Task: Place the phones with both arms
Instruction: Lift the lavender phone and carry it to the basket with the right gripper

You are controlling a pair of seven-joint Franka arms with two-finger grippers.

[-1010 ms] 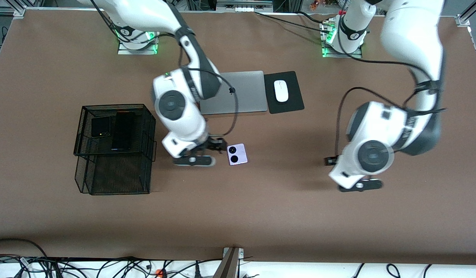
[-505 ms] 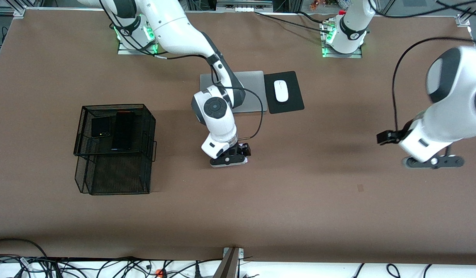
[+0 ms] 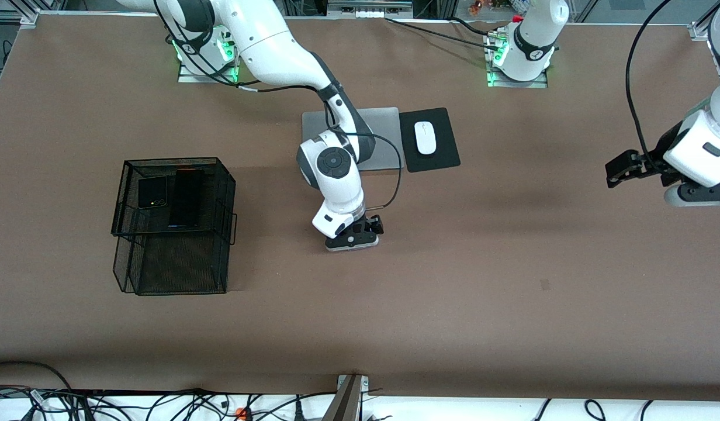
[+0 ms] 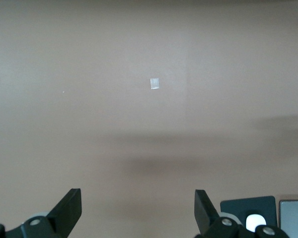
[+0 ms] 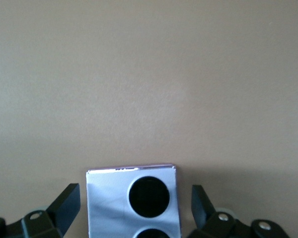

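Note:
The pale lavender-white phone (image 5: pixel 109 198) with two black circles lies flat on the brown table (image 3: pixel 453 280). My right gripper (image 5: pixel 135 198) is open with one finger on each side of it, not touching it. In the front view the right gripper (image 3: pixel 355 237) hides this phone. The small squarish black folded phone (image 3: pixel 152 192) and the longer black slab phone (image 3: pixel 186 197) lie side by side on top of the black wire basket (image 3: pixel 173 275). My left gripper (image 3: pixel 699 196) is open and empty, up over the table's left-arm end; the left wrist view (image 4: pixel 137 201) shows only bare table between its fingers.
A grey laptop (image 3: pixel 383 134) and a white mouse (image 3: pixel 425 137) on a black pad (image 3: pixel 439 158) lie between the arm bases, farther from the front camera than the right gripper. The wire basket stands toward the right arm's end of the table.
My right gripper moved from beside the lavender phone to over it and now straddles it. My left arm swung away toward its own end of the table.

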